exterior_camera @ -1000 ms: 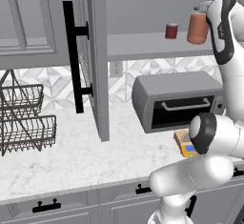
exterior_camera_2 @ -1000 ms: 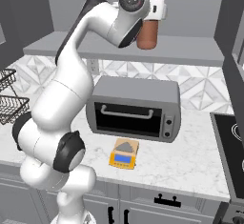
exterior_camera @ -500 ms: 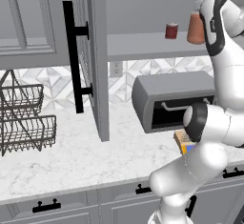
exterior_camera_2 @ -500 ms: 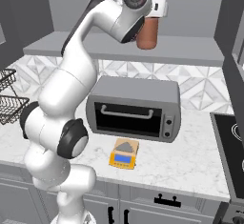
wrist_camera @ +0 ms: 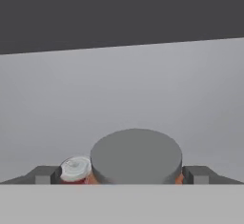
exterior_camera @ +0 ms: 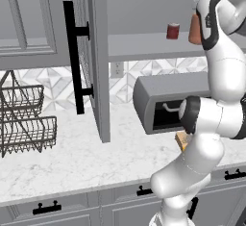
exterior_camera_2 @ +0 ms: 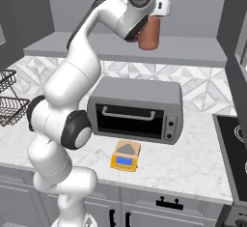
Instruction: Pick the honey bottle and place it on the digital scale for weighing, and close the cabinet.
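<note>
The honey bottle (exterior_camera_2: 149,34), a reddish-brown jar, stands on the open shelf (exterior_camera_2: 193,52), with my gripper open around its top. In the hand view its grey lid (wrist_camera: 136,155) sits between my two fingertips (wrist_camera: 45,174), with the small dark-red can (wrist_camera: 76,169) beside it. In the left base view the honey bottle (exterior_camera: 194,31) peeks out from behind my arm. The yellow-orange digital scale (exterior_camera_2: 124,155) lies on the counter in front of the toaster oven. The cabinet door (exterior_camera: 97,61) stands open, edge-on, with its black bar handle (exterior_camera: 72,56).
A grey toaster oven (exterior_camera_2: 137,109) stands under the shelf. The dark-red can (exterior_camera: 173,31) stays on the shelf. A wire dish rack (exterior_camera: 24,119) is at the far left, a dark stove (exterior_camera_2: 235,141) at the right. My own arm stands in front of the counter (exterior_camera: 72,157).
The bottle has stayed in place on the shelf, not yet gripped. My elbow and forearm have swung, now covering part of the toaster oven in the left base view.
</note>
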Controlling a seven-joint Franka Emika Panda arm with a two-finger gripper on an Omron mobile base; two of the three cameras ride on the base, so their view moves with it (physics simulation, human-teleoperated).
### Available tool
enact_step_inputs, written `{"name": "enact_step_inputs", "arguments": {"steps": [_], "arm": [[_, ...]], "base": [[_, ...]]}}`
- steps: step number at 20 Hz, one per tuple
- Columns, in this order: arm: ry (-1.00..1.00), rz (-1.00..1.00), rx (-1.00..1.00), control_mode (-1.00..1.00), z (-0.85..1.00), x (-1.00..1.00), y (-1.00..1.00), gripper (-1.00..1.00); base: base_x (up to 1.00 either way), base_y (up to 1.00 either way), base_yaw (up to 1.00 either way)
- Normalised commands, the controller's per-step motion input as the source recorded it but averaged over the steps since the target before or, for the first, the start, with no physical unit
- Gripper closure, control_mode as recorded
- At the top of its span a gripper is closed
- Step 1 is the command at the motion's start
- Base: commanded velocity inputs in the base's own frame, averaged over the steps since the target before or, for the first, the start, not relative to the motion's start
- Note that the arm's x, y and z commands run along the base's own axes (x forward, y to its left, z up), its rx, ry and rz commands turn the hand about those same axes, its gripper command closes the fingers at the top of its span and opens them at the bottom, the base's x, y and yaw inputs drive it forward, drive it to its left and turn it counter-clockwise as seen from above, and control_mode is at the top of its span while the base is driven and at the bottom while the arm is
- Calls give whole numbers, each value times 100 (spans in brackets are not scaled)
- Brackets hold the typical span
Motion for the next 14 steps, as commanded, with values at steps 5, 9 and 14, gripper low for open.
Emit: {"name": "enact_step_inputs", "arguments": {"steps": [5,9,14], "arm": [[0,0,0,-100,0,26,-8,-100],[0,0,1,-100,-4,13,-26,-100],[0,0,0,-100,-25,3,-9,-100]], "base": [[0,0,0],[0,0,0],[0,0,0]]}}
